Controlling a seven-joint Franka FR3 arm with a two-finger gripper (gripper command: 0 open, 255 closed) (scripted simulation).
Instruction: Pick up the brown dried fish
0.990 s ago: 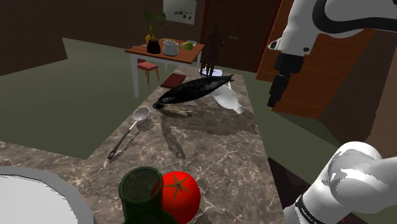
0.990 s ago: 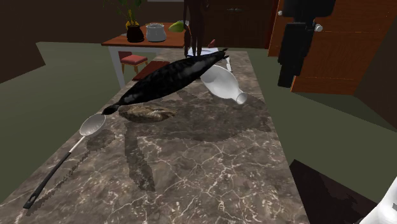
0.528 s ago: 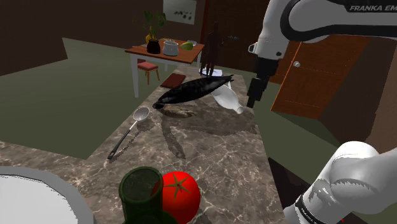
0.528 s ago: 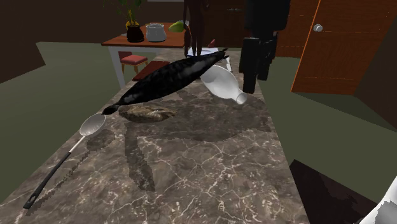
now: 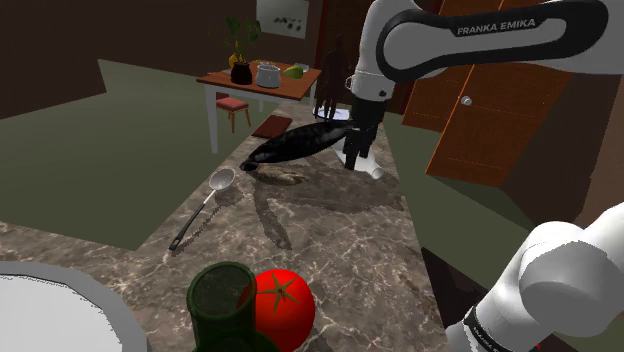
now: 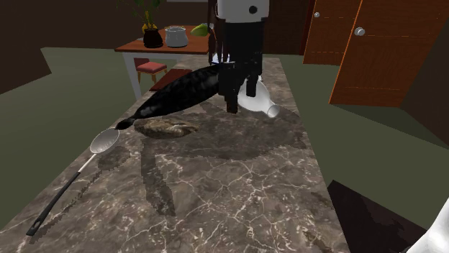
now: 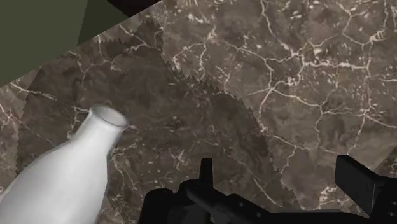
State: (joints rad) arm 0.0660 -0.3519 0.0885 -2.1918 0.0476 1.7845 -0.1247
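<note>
Counter (image 5: pixel 330 240) bears one dark fish (image 5: pixel 300 143), one white bottle (image 7: pixel 63 172), one ladle (image 6: pixel 72 183).

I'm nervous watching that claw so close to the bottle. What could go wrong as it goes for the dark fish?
1. The open gripper hangs right by the white bottle, lying on its side beside the dark fish; coming down here may nudge it and send it rolling toward the counter edge.
2. The fish is long and the gripper is near one end; gripped there, it might tilt and slip out.
</note>
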